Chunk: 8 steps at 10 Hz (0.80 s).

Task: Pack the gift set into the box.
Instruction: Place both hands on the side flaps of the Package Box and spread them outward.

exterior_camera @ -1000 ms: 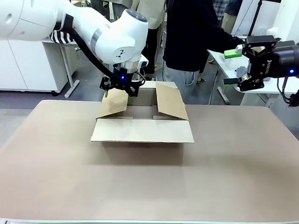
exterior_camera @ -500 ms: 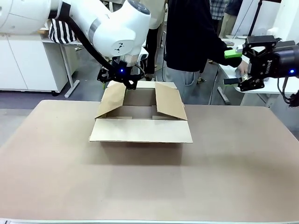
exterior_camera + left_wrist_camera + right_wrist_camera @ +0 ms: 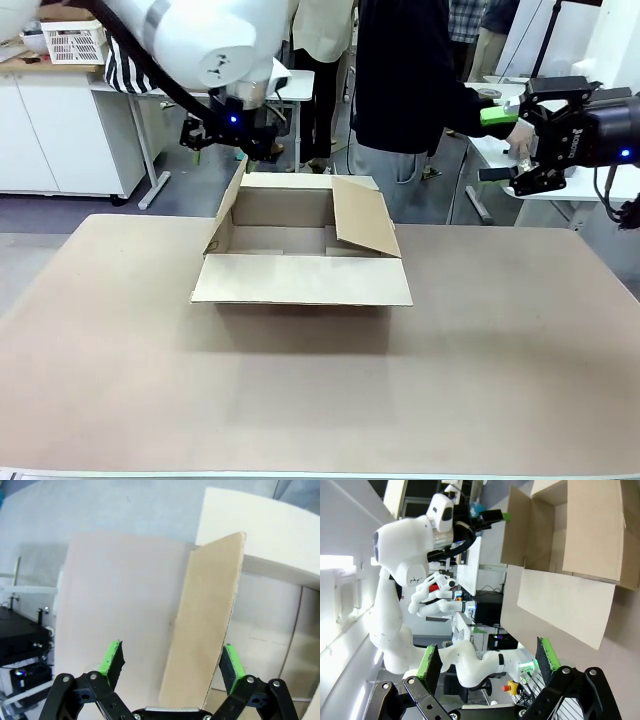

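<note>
Two sets, both spread: left fingers apart, the raised left flap of the box standing between them, unclamped; right fingers apart, held in the air beyond the far right corner of the desk. Open box sits mid-desk, toward the person.

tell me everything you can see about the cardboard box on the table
The box is a low, wide carton of plain brown corrugated cardboard, no print, sitting flat on the tan table with its top open. Its near flap lies folded outward, the left flap stands almost upright, the right flap leans in over the opening. What shows of the inside looks empty. The left tool hangs open just above the left flap; contact cannot be told.
</note>
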Motion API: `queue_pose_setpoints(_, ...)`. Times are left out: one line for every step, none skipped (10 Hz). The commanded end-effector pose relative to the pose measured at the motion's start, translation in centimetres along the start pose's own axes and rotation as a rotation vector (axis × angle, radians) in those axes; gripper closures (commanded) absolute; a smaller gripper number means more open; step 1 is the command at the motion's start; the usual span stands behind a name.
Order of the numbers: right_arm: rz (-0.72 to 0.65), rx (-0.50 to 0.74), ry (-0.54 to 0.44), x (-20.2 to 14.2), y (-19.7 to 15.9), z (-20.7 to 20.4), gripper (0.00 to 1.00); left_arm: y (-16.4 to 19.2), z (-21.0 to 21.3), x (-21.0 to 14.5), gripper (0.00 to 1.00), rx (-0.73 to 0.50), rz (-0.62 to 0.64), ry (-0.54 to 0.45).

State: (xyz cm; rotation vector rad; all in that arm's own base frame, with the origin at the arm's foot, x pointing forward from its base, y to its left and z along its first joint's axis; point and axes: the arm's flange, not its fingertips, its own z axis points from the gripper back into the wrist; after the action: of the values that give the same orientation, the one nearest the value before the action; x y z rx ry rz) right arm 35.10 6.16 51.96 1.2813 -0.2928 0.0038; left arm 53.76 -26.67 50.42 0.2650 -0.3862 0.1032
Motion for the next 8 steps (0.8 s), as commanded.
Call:
queue_pose_setpoints(0.028, 0.028, -0.011, 0.2, 0.0, -0.3, 0.00, 3.8, -0.5, -1.2, 0.00, -0.038, 0.085, -0.004)
queue_pose_setpoints(0.028, 0.028, -0.011, 0.2, 0.0, -0.3, 0.00, 5.5, -0.8, -1.2, 0.00, -0.076, 0.113, 0.025)
queue_pose_setpoints(0.028, 0.028, -0.011, 0.2, 0.0, -0.3, 0.00, 7.1, -1.4, -1.1, 0.00, -0.114, 0.142, 0.056)
queue_pose_setpoints(0.028, 0.028, -0.011, 0.2, 0.0, -0.3, 0.00, 8.9, -2.3, -1.3, 0.00, -0.144, 0.188, 0.088)
queue_pose_setpoints(0.028, 0.028, -0.011, 0.2, 0.0, -0.3, 0.00, 10.5, -2.8, -1.5, 0.00, -0.190, 0.225, 0.115)
queue_pose_setpoints(0.028, 0.028, -0.011, 0.2, 0.0, -0.3, 0.00, 12.0, -3.5, -1.8, 0.00, -0.246, 0.250, 0.141)
queue_pose_setpoints(0.028, 0.028, -0.011, 0.2, 0.0, -0.3, 0.00, 13.8, -4.7, -2.3, 0.00, -0.321, 0.279, 0.184)
queue_pose_setpoints(0.028, 0.028, -0.011, 0.2, 0.0, -0.3, 0.00, 15.1, -5.8, -2.8, 0.00, -0.376, 0.291, 0.213)
